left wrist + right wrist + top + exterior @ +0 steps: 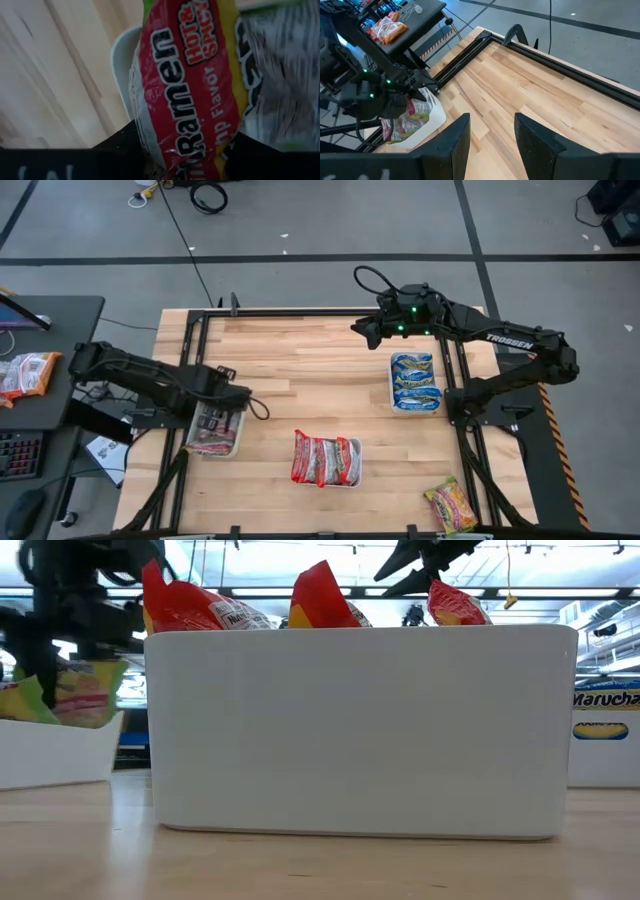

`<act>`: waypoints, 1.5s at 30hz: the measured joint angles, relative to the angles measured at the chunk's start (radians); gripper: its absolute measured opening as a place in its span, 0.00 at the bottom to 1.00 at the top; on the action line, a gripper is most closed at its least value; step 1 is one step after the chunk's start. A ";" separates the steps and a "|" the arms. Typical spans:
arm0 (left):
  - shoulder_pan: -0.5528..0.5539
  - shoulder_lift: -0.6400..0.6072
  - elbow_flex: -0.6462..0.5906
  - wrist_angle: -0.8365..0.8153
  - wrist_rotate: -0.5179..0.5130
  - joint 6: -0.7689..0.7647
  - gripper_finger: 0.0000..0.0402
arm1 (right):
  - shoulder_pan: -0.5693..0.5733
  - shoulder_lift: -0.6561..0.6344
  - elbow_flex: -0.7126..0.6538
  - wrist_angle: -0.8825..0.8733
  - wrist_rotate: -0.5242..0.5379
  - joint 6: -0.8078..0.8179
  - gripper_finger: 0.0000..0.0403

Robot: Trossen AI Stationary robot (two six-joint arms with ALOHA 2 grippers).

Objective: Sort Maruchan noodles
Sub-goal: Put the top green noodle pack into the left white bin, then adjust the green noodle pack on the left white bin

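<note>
My left gripper (222, 412) points down over the left white tray (212, 448) and is part open around a red-and-yellow noodle packet (190, 80). More packets (280, 75) lie in that tray. Red packets (325, 460) stand on edge in the middle tray (360, 730). Blue packets (415, 383) lie in the right tray. One yellow packet (450, 505) lies loose on the table's near right. My right gripper (492, 135) hangs open above the far part of the table, with nothing between its fingers. My left gripper has the packet between its two part-open fingers (125, 147), across its width, near one short end (187, 155). The fingers come from above, pointing down. The packet reaches down from them into the left tray by its rim (120, 65); whether it rests there I cannot tell.
Bare wood lies between the trays and across the far half of the table (530, 85). A black frame rail (560, 55) runs along the table's edges. More packets (25, 375) lie on a dark side table beyond the left edge.
</note>
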 joint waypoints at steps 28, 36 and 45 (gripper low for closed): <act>0.086 0.171 -0.023 0.099 -0.201 -0.115 0.65 | 0.069 0.000 -0.001 -0.055 -0.046 0.014 0.39; 0.107 0.171 0.042 -0.042 -0.385 -0.159 0.69 | 0.069 0.000 -0.001 -0.051 -0.053 0.035 0.39; 0.157 0.171 0.084 -0.088 -0.436 -0.352 0.69 | 0.069 0.000 -0.001 -0.051 -0.062 0.035 0.39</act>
